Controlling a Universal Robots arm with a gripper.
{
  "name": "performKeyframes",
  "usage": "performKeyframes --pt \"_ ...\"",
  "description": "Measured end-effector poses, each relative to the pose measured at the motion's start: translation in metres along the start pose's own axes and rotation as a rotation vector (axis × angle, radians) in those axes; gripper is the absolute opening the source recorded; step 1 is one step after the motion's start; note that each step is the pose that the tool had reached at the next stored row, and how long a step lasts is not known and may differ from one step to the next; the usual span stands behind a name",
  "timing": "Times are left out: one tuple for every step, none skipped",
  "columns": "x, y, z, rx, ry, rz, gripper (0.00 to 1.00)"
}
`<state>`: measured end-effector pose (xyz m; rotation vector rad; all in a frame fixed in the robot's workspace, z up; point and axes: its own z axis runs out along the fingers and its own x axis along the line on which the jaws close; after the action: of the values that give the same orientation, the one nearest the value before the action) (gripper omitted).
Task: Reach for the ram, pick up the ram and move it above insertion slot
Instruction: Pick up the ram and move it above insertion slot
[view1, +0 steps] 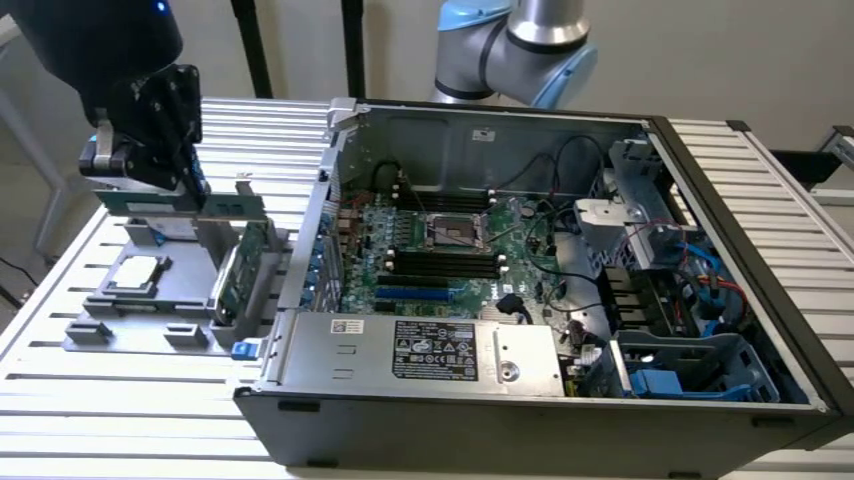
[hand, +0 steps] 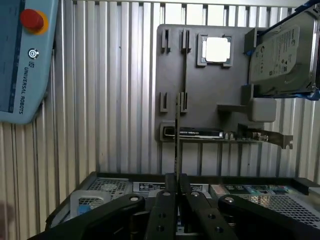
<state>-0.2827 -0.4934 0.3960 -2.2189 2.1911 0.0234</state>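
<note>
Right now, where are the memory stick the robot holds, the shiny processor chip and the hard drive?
the ram (view1: 150, 203), exterior view, on the green board below the gripper.
processor chip (hand: 217, 49), wrist view, on its bright metal top.
hard drive (hand: 280, 57), wrist view, on its silver labelled face.

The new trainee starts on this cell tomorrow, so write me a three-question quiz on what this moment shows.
1. What is clamped in the pincer?
2. The held part hangs above which place? A: the grey holder tray. B: the motherboard's black slots. C: the blue drive cage.
3. True or false: a square processor chip lies on the grey holder tray.

Key
1. The ram, a thin green stick, seen edge-on in the wrist view.
2. A.
3. True.
</note>
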Motion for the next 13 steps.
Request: performKeyframes --pt "0.000 -0.0040 -0.0001 0.0000 -0.0005 0.000 0.14" --pt "-0.001 -0.0081 -0.0001 0.0000 -0.0013 0.000 0.14" --pt "-0.001 -0.0124 -0.0001 0.0000 -0.0036 0.000 0.14" --pt "-0.001 -0.0171 -0.0001 0.0000 -0.0061 0.000 0.14" --pt "-0.001 -0.0213 0.0000 0.0002 -0.0083 0.000 0.14" --pt "-0.001 -0.0258 0.0000 0.0001 -0.0106 0.000 0.14" --pt "-0.002 -0.0304 0.0000 0.0002 -0.0129 0.000 0.14" --pt "-0.002 -0.0348 0.0001 0.0002 -0.0151 0.000 0.14" --pt "-0.002 -0.0392 0.0001 0.0002 -0.0174 0.000 0.14" --pt "-0.002 -0.0435 0.0001 0.0002 -0.0197 0.000 0.14" --pt "-0.002 -0.0480 0.0002 0.0003 -0.0221 0.000 0.14" --pt "-0.003 -0.0523 0.0002 0.0003 -0.0245 0.000 0.14" --pt "-0.003 -0.0568 0.0002 0.0003 -0.0270 0.000 0.14"
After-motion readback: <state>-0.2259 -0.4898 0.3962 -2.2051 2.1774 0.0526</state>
